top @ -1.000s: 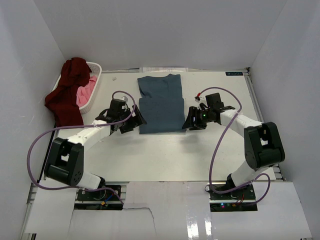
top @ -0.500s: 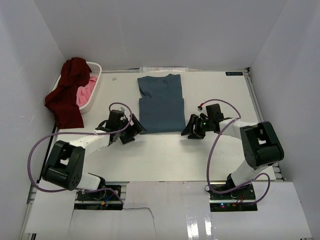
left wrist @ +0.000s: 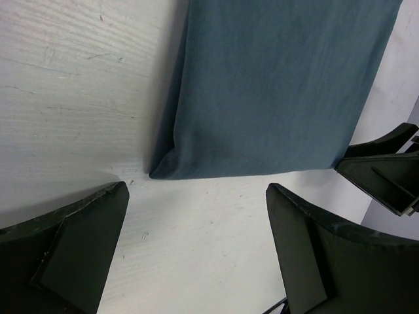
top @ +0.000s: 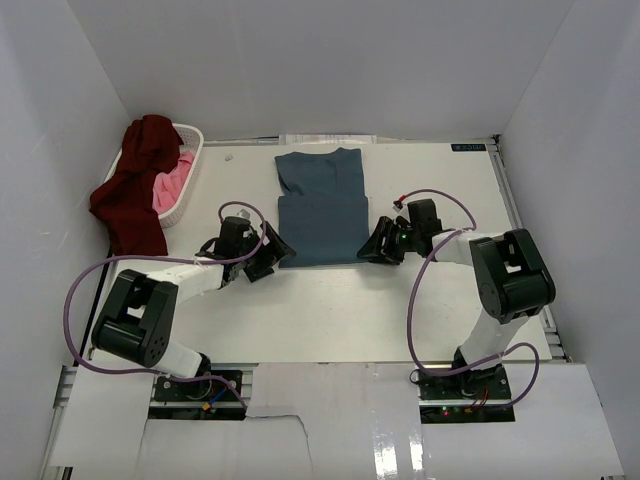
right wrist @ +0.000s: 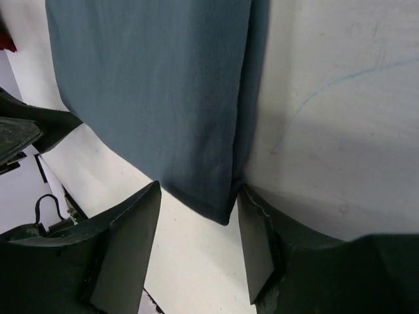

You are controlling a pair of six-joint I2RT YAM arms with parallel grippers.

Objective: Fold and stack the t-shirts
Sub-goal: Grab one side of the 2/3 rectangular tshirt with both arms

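The top view alone takes in all three shirts. One teal t-shirt (top: 320,215) lies half-folded in the middle of the table (top: 330,310). One maroon t-shirt (top: 130,195) hangs over the rim of the single white laundry basket (top: 192,148), and one pink t-shirt (top: 176,183) sits inside it.

The wrist views show the jaws up close. The left gripper (left wrist: 196,209) gapes wide and empty just short of the teal t-shirt's near-left corner. The right gripper (right wrist: 193,245) stands half apart astride the near-right corner, clamping nothing, though one finger (right wrist: 256,242) may brush the hem.
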